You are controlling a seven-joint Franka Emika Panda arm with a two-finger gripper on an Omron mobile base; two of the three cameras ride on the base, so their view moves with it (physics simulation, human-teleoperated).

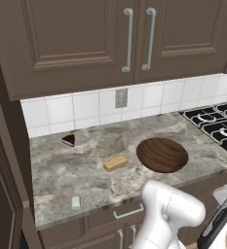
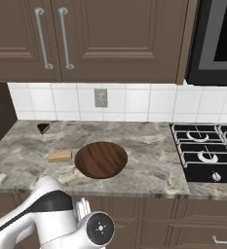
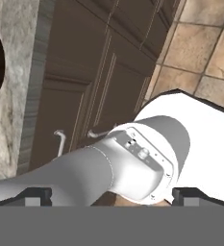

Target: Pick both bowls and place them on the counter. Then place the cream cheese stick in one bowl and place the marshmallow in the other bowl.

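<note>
— What's on the worktop (image 1: 134,131)?
— Brown bowl (image 1: 162,154) at centre right, cheese stick (image 1: 115,163) just left of it, marshmallow (image 1: 75,203) at the lower-left edge, cake slice (image 1: 68,140) upper left.
— End effector (image 3: 111,194)?
— Open, empty.

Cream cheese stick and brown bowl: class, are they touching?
Apart. The left base view shows bare counter between the cream cheese stick and the brown bowl.
</note>
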